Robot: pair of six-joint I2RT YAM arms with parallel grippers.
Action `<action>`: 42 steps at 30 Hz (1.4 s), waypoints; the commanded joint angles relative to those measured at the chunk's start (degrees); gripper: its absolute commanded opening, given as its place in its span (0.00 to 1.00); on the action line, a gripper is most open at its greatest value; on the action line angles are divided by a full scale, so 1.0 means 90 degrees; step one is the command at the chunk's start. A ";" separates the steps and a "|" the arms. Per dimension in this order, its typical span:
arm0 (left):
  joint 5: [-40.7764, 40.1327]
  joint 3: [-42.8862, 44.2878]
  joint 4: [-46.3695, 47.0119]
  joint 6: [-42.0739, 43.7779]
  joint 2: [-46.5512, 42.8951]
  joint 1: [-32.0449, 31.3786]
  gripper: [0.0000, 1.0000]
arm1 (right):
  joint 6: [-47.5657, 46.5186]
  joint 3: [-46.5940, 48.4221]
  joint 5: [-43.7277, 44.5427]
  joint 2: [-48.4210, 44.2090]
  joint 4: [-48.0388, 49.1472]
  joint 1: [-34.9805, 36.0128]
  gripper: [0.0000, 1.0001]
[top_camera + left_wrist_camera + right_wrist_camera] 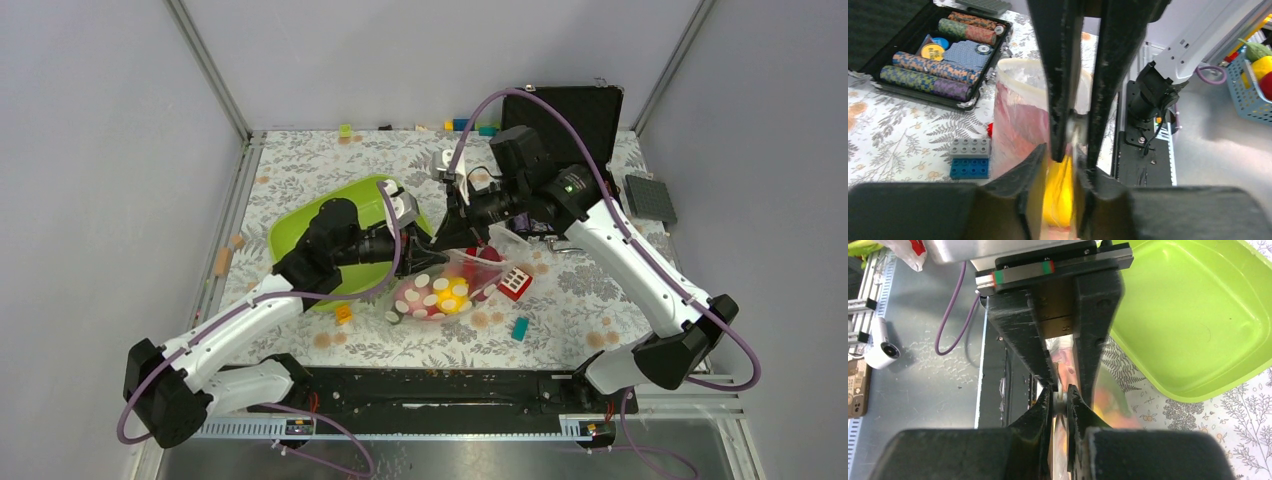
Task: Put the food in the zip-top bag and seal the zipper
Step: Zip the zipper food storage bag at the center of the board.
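Note:
The zip-top bag [432, 296] is held upright over the table's middle, its mouth up, with the yellow lemon [455, 300] and red food pieces inside. My right gripper [447, 236] is shut on the zipper strip at the bag's mouth; its tips pinch the pale strip in the right wrist view [1060, 400]. My left gripper [431, 244] faces it from the other side. Its jaws stand a narrow gap apart astride the bag's mouth [1060, 172], with the lemon [1060, 197] showing through the film. The bag's wall [1018, 115] stands upright to the left of them.
The lime-green tub [300, 235] sits left of the bag under my left arm. An open poker chip case [565, 110] is at the back right, with a grey baseplate [650, 198] beside it. A red block [515, 283], a teal block [520, 328] and an orange block [343, 314] lie near the bag.

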 commanded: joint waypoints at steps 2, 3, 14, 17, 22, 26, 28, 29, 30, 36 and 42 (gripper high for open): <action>0.0406 -0.0008 0.1882 -0.0649 0.0096 0.0046 0.00 | 0.0658 -0.0373 -0.0288 -0.0181 0.0764 0.0043 0.00; 0.0408 -0.0060 0.2064 -0.0765 0.0110 0.0058 0.00 | 0.0726 -0.0463 -0.0248 -0.0217 0.0881 0.0040 0.00; 0.0421 -0.0829 0.2811 -0.1020 -0.0292 0.0163 0.00 | -0.0175 -0.0122 0.1003 0.0062 -0.0888 0.0028 0.04; 0.0093 -0.0974 0.2805 -0.1058 -0.0386 0.0166 0.00 | -0.0163 -0.0200 0.1309 0.0098 -0.0931 0.0025 0.05; -0.0036 -0.1150 0.2803 -0.1050 -0.0582 0.0187 0.00 | -0.0230 -0.0289 0.1564 0.0025 -0.1035 -0.0004 0.07; -0.0058 -0.1314 0.2741 -0.1024 -0.0767 0.0188 0.00 | -0.0253 -0.0391 0.1607 -0.0030 -0.1013 -0.0112 0.11; -0.0225 -0.1358 0.2644 -0.1019 -0.0837 0.0197 0.00 | -0.0226 -0.0451 0.1560 -0.0039 -0.0937 -0.0144 0.15; -0.0293 -0.1374 0.2580 -0.0984 -0.0859 0.0199 0.00 | -0.0212 -0.0476 0.1542 -0.0055 -0.0900 -0.0150 0.16; -0.0339 -0.1391 0.2551 -0.0982 -0.0872 0.0197 0.00 | -0.0205 -0.0489 0.1516 -0.0065 -0.0882 -0.0149 0.18; -0.0148 -0.1439 0.2667 -0.1097 -0.0814 0.0201 0.00 | 0.0061 -0.0977 0.0829 -0.0401 0.0193 -0.0157 0.30; 0.0070 -0.1323 0.2592 -0.1165 -0.0666 0.0197 0.00 | 0.0426 -0.1517 0.0338 -0.0770 0.1372 -0.0157 0.32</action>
